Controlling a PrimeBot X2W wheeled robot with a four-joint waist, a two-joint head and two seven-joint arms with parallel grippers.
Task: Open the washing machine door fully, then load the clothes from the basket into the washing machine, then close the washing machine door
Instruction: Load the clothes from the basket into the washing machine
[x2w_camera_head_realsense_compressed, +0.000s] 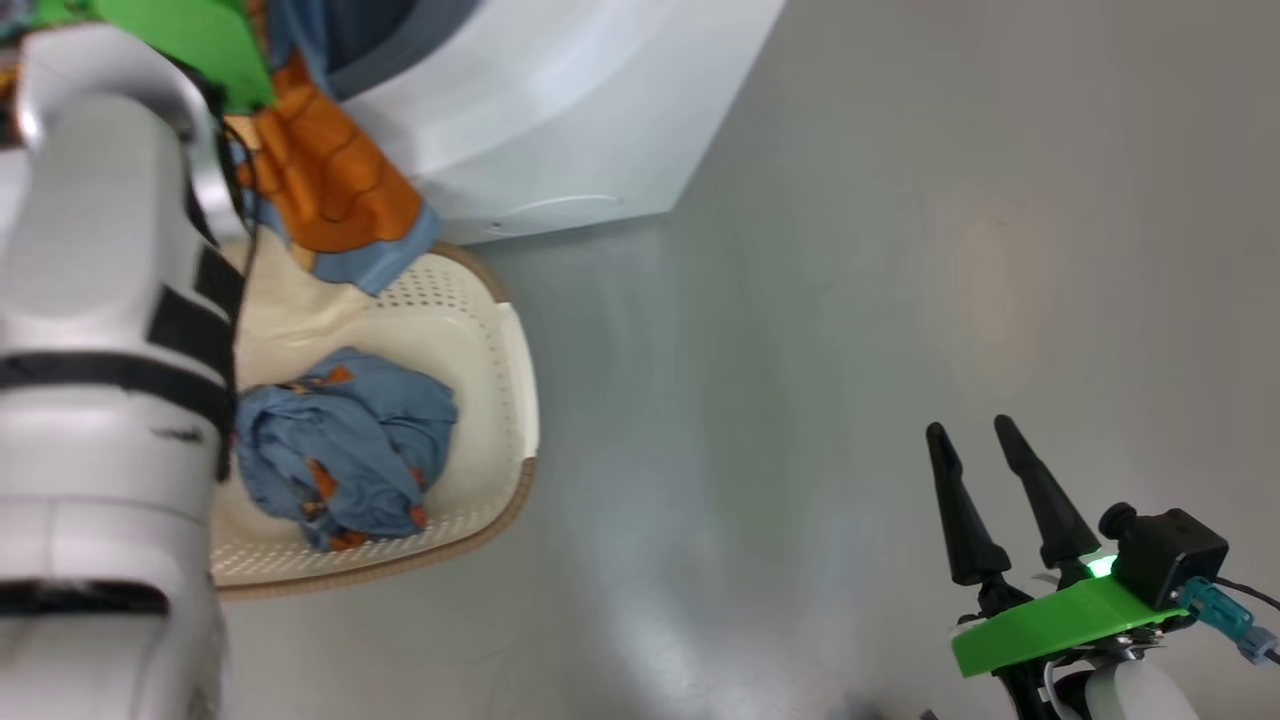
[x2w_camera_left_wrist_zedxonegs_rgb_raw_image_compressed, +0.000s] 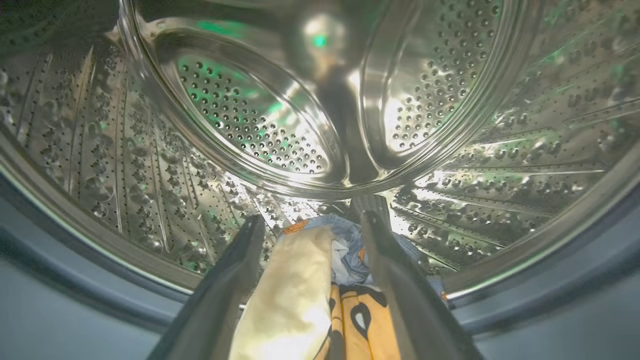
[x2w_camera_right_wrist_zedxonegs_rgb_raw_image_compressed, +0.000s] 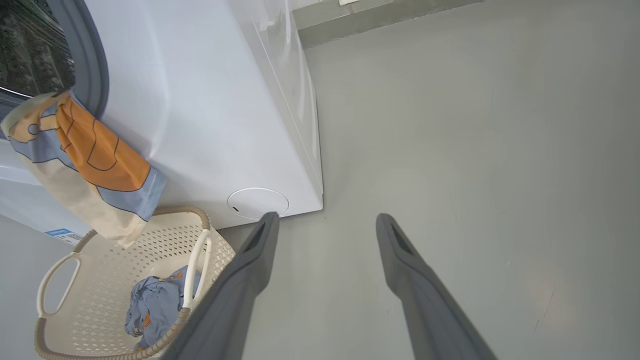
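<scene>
**Left Gripper Inside the Drum, One Garment Trailing Out**

The left gripper (x2w_camera_left_wrist_zedxonegs_rgb_raw_image_compressed: 311, 220) was inside the washing machine (x2w_camera_head_realsense_compressed: 560, 110), pointing at the perforated back wall of the steel drum (x2w_camera_left_wrist_zedxonegs_rgb_raw_image_compressed: 150, 165). An orange-and-blue garment (x2w_camera_left_wrist_zedxonegs_rgb_raw_image_compressed: 295, 290) with a cream-white part filled the gap between its two fingers. The fingers stood well apart, and it could not be told whether they pressed the cloth or merely flanked it.

In the right wrist view, that garment hung out past the grey-blue gasket (x2w_camera_right_wrist_zedxonegs_rgb_raw_image_compressed: 92, 65) and down the machine's white front. Its lower end dangled just above the basket (x2w_camera_head_realsense_compressed: 515, 400). In the head view, the pale left forearm (x2w_camera_head_realsense_compressed: 100, 300) covered the left side, and the garment hung beneath it.

The basket sat on the grey floor (x2w_camera_head_realsense_compressed: 800, 350), close against the foot of the machine. A crumpled blue garment (x2w_camera_head_realsense_compressed: 340, 450) with small orange prints lay on its bottom. A round flap (x2w_camera_right_wrist_zedxonegs_rgb_raw_image_compressed: 257, 202) showed low on the machine's front near its corner, and a small blue label (x2w_camera_right_wrist_zedxonegs_rgb_raw_image_compressed: 60, 232) showed farther along, beside the basket's rim.

The right gripper (x2w_camera_head_realsense_compressed: 970, 428) hung over bare floor, well apart from the basket and the machine. Its fingers were spread and held nothing.
</scene>
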